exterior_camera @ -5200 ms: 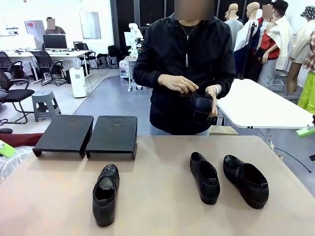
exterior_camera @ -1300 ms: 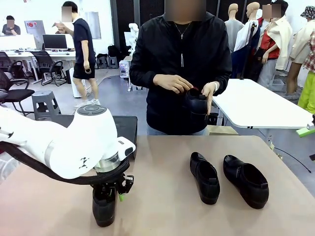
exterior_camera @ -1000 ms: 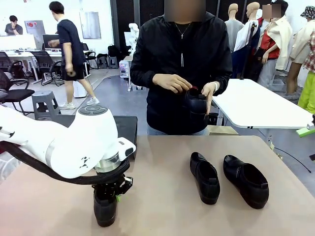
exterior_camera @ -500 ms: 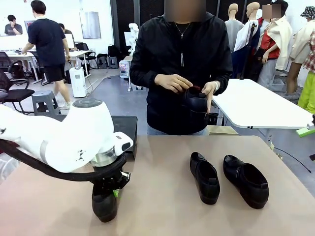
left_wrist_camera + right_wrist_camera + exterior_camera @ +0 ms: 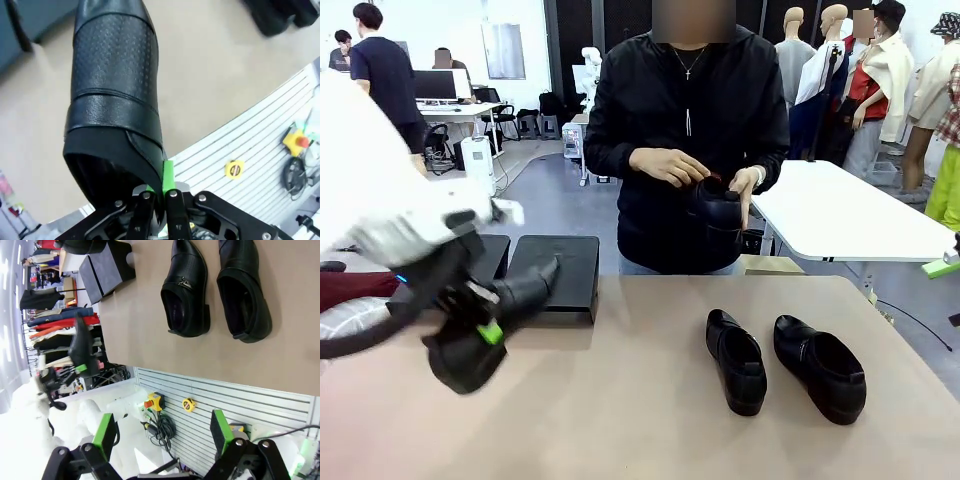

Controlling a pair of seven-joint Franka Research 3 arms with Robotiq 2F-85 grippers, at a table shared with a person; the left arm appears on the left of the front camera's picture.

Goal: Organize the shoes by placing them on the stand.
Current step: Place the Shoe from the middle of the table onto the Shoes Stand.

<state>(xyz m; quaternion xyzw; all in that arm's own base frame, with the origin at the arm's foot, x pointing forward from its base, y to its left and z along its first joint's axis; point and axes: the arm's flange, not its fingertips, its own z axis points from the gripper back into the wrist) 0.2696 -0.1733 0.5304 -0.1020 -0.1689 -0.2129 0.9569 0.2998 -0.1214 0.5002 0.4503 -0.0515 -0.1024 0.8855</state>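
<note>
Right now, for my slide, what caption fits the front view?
Left tool holds a glossy black leather shoe above the beige table, near the low matte-black stand.

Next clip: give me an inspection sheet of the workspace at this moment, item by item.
Surface: tan table, bare in the middle.
Job's things: one shoe held above the table by the left end effector, toe towards the stand; two shoes side by side on the right; a fourth shoe held by the person.
Clutter: red cloth and some plastic wrap at the table's left edge.
End effectors: left shut on the shoe's heel rim; right end effector open, holding nothing.
Cables: thin cable off the table's right edge.
Surroundings: white table, desks and people behind.
</note>
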